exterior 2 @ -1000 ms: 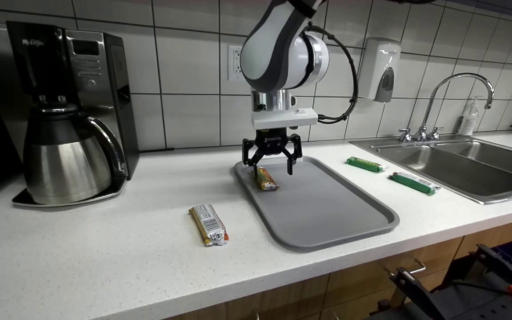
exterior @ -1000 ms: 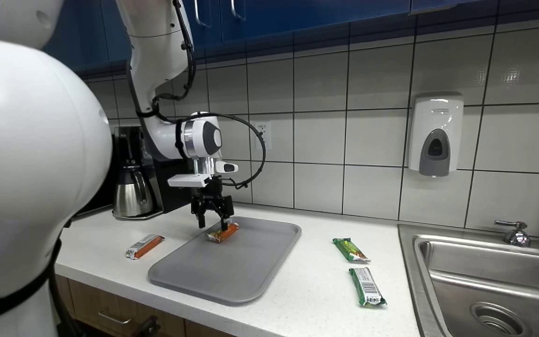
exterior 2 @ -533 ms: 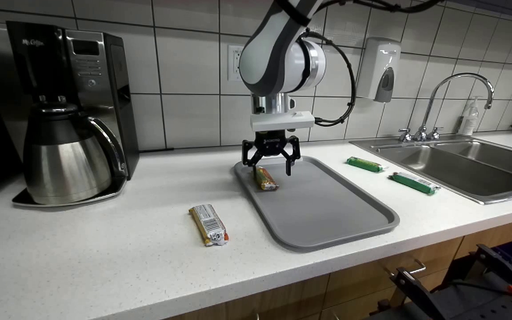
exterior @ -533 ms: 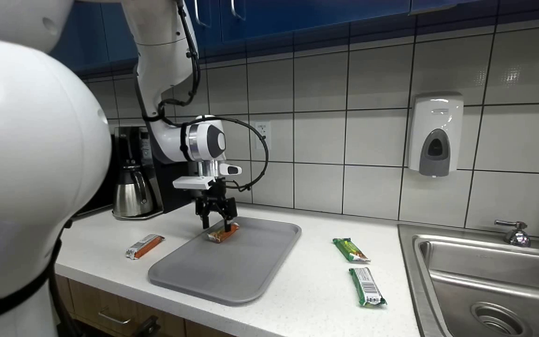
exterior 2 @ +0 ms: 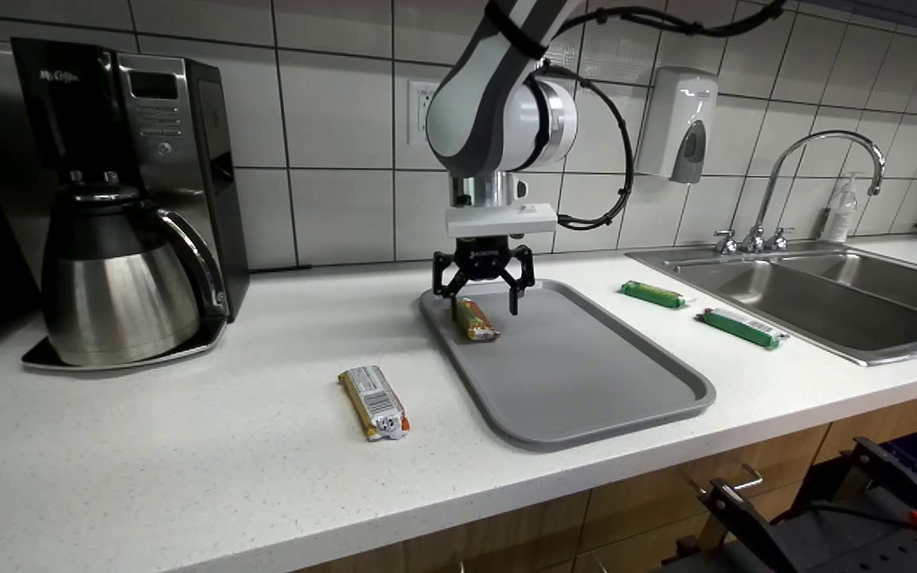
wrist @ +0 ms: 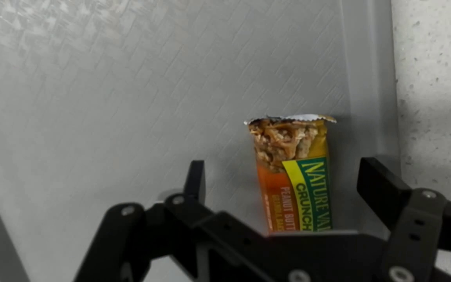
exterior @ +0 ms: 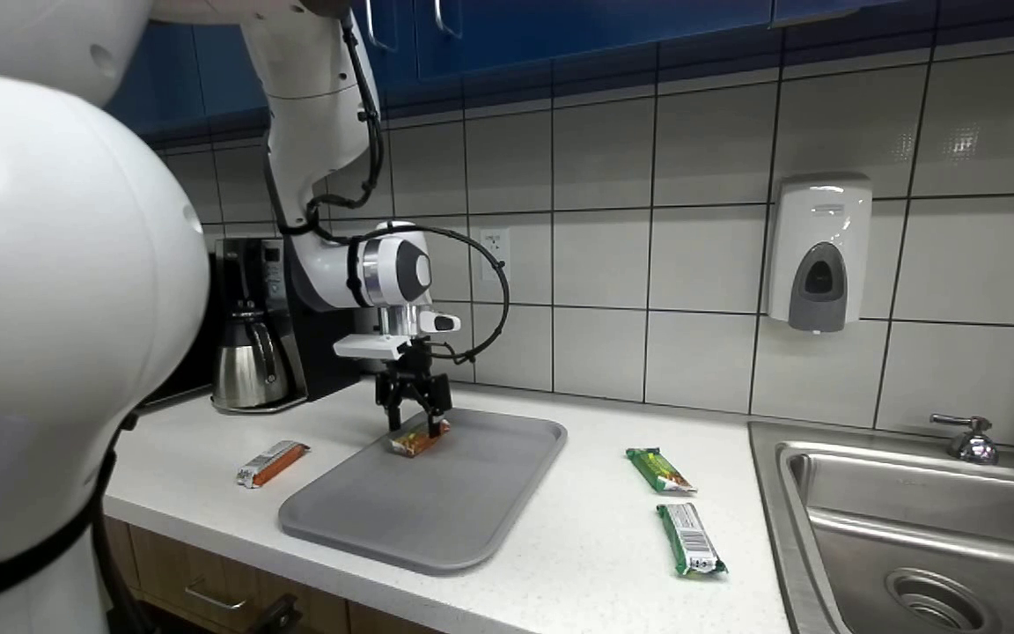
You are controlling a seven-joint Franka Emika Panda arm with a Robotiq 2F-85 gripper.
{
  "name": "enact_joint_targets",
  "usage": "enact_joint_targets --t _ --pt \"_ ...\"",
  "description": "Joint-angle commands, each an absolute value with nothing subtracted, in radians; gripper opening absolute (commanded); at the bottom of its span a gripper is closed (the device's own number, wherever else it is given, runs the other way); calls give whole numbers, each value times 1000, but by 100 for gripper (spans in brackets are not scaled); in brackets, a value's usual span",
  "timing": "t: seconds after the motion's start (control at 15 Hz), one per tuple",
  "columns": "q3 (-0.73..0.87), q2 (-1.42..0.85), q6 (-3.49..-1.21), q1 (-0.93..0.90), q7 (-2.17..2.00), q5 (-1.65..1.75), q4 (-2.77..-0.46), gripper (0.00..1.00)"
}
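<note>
Orange-wrapped, your granola bar (wrist: 296, 188) lies on the grey tray (exterior 2: 586, 382), towards the wall-side edge of the worktop (exterior 2: 228, 461); you have the end effector (exterior 2: 484, 307) over it, fingers (wrist: 382, 190) parted.

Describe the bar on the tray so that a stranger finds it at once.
On the white counter lies a grey tray. Near its edge, by the end effector, is an orange bar, brand name up. It alone is on the tray; the other orange bar lies outside it.

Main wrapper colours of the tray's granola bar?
The granola bar wrapper is mostly orange, yellow and green, clearest in the wrist view.
</note>
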State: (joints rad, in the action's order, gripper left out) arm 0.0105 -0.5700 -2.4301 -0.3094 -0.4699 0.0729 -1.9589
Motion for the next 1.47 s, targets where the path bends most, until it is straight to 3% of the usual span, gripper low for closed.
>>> enact_joint_targets --t 0.0,0.07,0.13,0.2,0.67,1.4 --pt "16 -593 -2423 -302 -493 62 -1922 100" --pt "19 -596 -2423 -302 -494 63 -1918 100" --pt "22 -598 -2423 -302 -495 64 -1917 75" --pt "23 -599 -2423 -301 -493 63 -1916 74" --pt "23 -602 -2423 -301 -494 60 -1912 18" --pt "27 -570 -2433 -307 -509 65 -1919 16"
